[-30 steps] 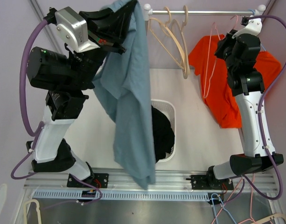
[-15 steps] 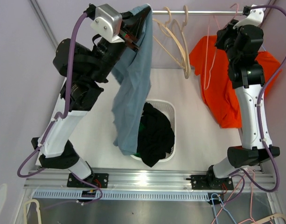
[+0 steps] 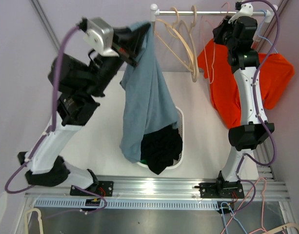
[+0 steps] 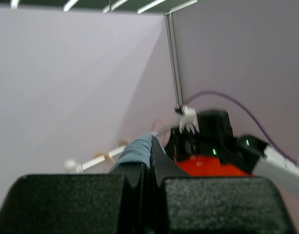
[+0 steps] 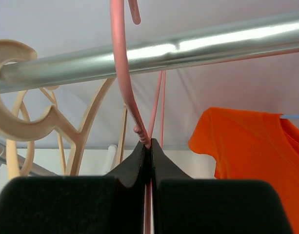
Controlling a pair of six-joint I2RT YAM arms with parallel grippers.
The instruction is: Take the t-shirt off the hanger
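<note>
A grey-blue t-shirt hangs in a long fold from my left gripper, which is shut on its top edge high up by the left end of the rail. In the left wrist view the cloth bulges out from between the closed fingers of the left gripper. The shirt's lower end reaches the basket. My right gripper is shut on the neck of a bare pink hanger whose hook lies over the metal rail. In the right wrist view the right gripper pinches the wire.
A white basket with dark clothes stands in the middle of the table. Wooden hangers hang on the rail. An orange t-shirt hangs at the right behind the right arm. Loose hangers lie below the front rail.
The left arm swung the grey-blue t-shirt lower, so its end now drapes onto the basket. The right arm brought the pink hanger over to the rail.
</note>
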